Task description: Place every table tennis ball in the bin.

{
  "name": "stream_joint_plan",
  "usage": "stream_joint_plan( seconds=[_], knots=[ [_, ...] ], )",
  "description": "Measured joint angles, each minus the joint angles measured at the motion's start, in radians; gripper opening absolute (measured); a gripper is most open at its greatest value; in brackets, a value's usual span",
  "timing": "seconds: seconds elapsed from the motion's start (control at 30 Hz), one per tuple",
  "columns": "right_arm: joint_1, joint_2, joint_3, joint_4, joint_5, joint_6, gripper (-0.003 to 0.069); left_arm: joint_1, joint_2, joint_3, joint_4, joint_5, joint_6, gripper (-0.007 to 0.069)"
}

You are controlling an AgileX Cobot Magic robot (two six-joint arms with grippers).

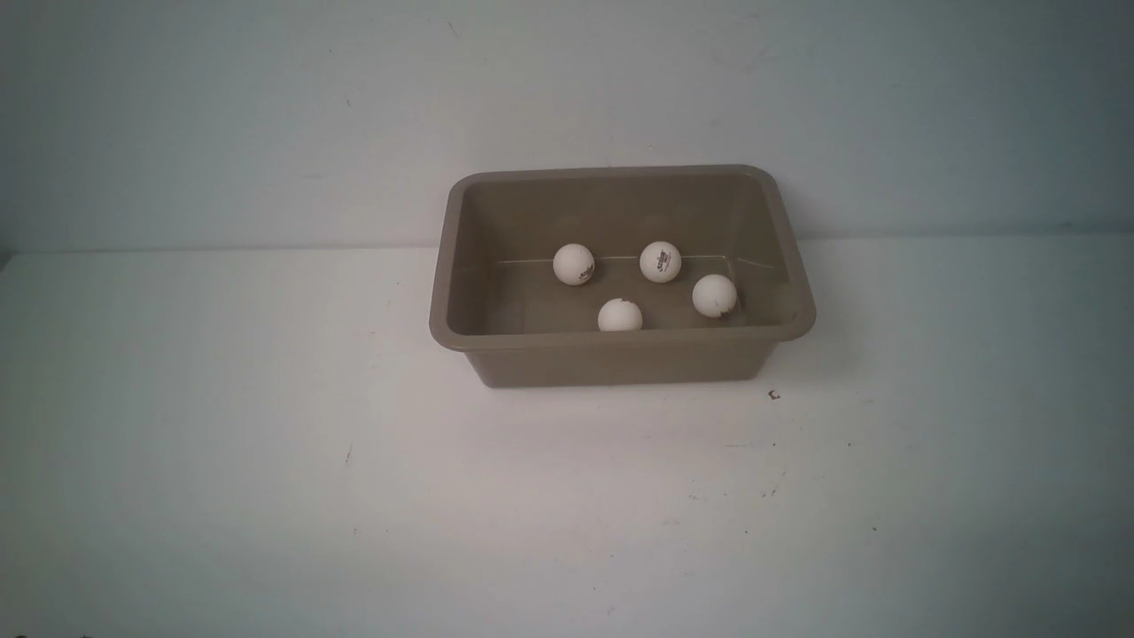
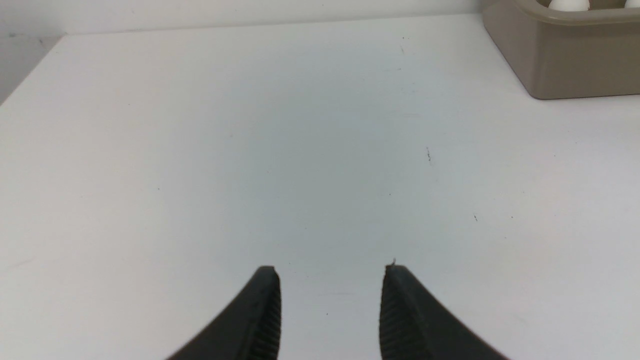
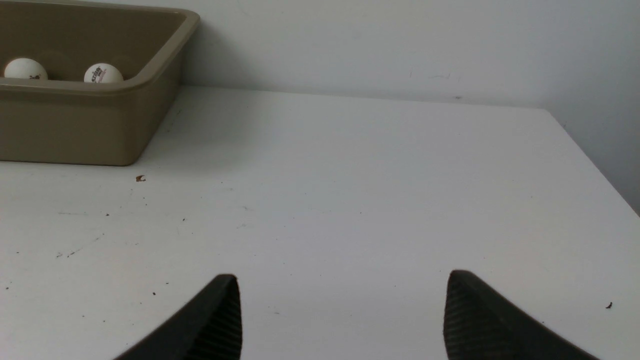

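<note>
Several white table tennis balls lie inside the taupe bin (image 1: 620, 359) at the table's back middle: one (image 1: 573, 264), another (image 1: 660, 261), a third (image 1: 714, 295) and one by the near wall (image 1: 619, 315). Neither arm shows in the front view. In the left wrist view my left gripper (image 2: 330, 270) hangs over bare table, its jaws a moderate gap apart with nothing between; the bin's corner (image 2: 565, 65) is far off. In the right wrist view my right gripper (image 3: 345, 277) stands wide open and empty, and the bin (image 3: 75, 125) with two balls (image 3: 25, 69) (image 3: 102, 73) lies well away.
The white table (image 1: 266, 461) ends at a pale wall (image 1: 266, 115) just behind the bin. A small dark speck (image 1: 773, 395) lies on the table by the bin's near right corner. The table's right edge (image 3: 595, 170) shows in the right wrist view.
</note>
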Motion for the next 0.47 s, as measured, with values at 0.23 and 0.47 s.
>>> stream_joint_plan(
  seconds=[0.23, 0.47],
  knots=[
    [0.000, 0.000, 0.000, 0.000, 0.000, 0.000, 0.0494, 0.000, 0.000, 0.000, 0.000, 0.000, 0.000, 0.0258],
    [0.000, 0.000, 0.000, -0.002, 0.000, 0.015, 0.0494, 0.000, 0.000, 0.000, 0.000, 0.000, 0.000, 0.0258]
  ],
)
